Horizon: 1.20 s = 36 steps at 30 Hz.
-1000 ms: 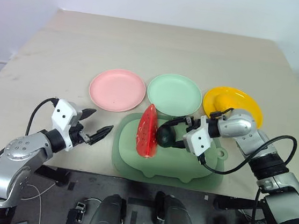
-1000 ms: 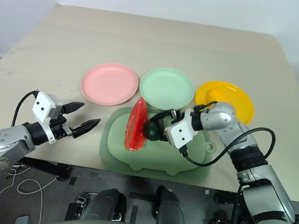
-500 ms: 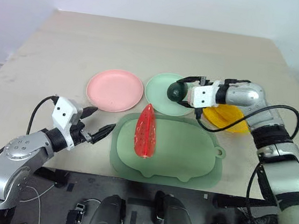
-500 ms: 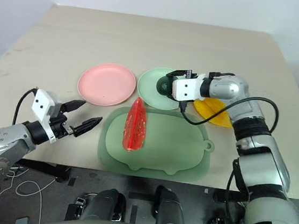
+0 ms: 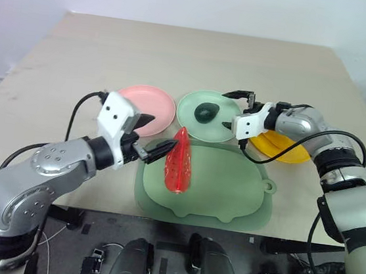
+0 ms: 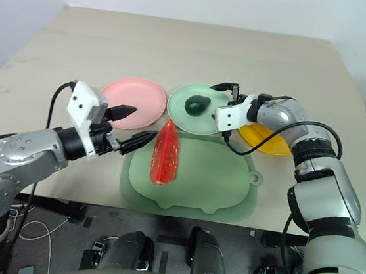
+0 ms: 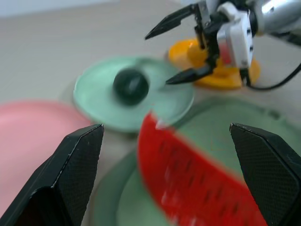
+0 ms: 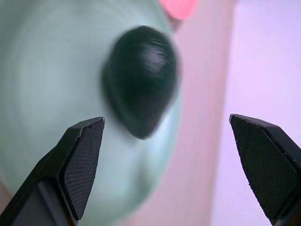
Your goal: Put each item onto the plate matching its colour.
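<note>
Since a second ago, your right tool (image 5: pixel 239 109) carried the avocado (image 5: pixel 205 112) onto the green plate (image 5: pixel 189 114) and released. Your left tool (image 5: pixel 155 134), spread empty near the watermelon wedge (image 5: pixel 179 161), could knock it off-line.

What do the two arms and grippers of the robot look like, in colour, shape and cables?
Both arms are rounded silver-grey metal segments with darker black joints. Each ends in a white boxy wrist block with small dark dots, carrying two black pointed fingers: the left gripper and the right gripper. The finger pads have a fine mesh texture. A black cable loops loosely from each wrist block back along the forearm.
</note>
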Each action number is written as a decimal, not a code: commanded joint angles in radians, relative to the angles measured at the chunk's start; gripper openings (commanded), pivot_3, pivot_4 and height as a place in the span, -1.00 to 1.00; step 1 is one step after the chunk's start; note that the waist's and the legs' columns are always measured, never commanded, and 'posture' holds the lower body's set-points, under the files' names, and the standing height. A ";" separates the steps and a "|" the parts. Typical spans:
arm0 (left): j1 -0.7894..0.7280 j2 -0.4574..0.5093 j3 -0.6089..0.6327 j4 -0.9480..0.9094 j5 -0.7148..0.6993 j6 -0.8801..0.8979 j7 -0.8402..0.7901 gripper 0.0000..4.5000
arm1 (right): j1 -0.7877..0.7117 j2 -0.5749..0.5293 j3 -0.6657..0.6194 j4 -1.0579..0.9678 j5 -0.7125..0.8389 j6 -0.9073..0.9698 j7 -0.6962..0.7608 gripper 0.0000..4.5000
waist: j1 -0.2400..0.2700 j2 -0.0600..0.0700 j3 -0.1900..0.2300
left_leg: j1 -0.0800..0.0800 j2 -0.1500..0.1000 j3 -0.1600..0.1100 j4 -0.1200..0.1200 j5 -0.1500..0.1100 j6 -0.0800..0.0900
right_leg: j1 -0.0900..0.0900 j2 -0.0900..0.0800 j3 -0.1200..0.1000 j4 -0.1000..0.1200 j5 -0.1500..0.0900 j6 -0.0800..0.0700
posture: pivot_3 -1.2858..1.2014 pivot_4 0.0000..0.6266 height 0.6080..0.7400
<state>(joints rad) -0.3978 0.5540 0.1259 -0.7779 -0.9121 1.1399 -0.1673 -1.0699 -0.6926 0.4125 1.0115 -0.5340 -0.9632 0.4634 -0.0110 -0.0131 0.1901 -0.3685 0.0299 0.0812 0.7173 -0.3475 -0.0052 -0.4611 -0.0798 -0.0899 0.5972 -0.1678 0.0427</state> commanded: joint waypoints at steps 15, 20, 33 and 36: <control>-0.182 -0.304 -0.081 0.119 0.035 0.475 0.297 1.00 | 0.681 -0.266 -0.146 -0.888 0.821 0.477 0.596 0.99 | 0.001 0.000 0.002 | 0.016 0.000 -0.001 -0.002 0.000 -0.001 | 0.015 0.002 0.000 -0.002 -0.002 0.003 | 0.03 -0.52 1.00; -0.172 -0.353 -0.123 0.196 0.083 0.475 0.308 0.84 | 0.756 -0.224 -0.175 -1.010 0.796 0.547 0.582 1.00 | 0.007 0.000 0.002 | 0.015 -0.001 -0.002 -0.001 0.000 -0.001 | 0.015 0.002 0.000 -0.002 -0.002 0.002 | 0.03 -0.52 1.00; -0.320 -0.389 -0.016 0.264 0.223 0.384 0.256 -0.37 | 0.794 -0.164 -0.219 -1.078 0.746 0.614 0.581 1.00 | 0.025 -0.002 0.003 | 0.014 -0.003 -0.002 -0.001 -0.003 0.005 | 0.015 0.001 -0.001 -0.002 -0.003 -0.002 | 0.03 -0.52 1.00; -0.414 -0.370 0.012 0.369 0.318 0.344 0.294 -0.37 | 0.786 -0.149 -0.222 -1.072 0.734 0.620 0.582 1.00 | 0.025 -0.002 0.003 | 0.014 -0.003 -0.002 -0.001 -0.003 0.005 | 0.015 0.001 -0.002 -0.002 -0.003 -0.002 | 0.03 -0.52 1.00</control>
<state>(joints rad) -0.7792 0.1743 0.1130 -0.4427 -0.6497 1.5225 0.1064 -0.2758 -0.8471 0.2215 -0.0369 0.2017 -0.3438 1.0510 0.0138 -0.0155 0.1932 -0.3544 0.0270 0.0789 0.7163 -0.3504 -0.0002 -0.4457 -0.0786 -0.0914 0.5952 -0.1707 0.0415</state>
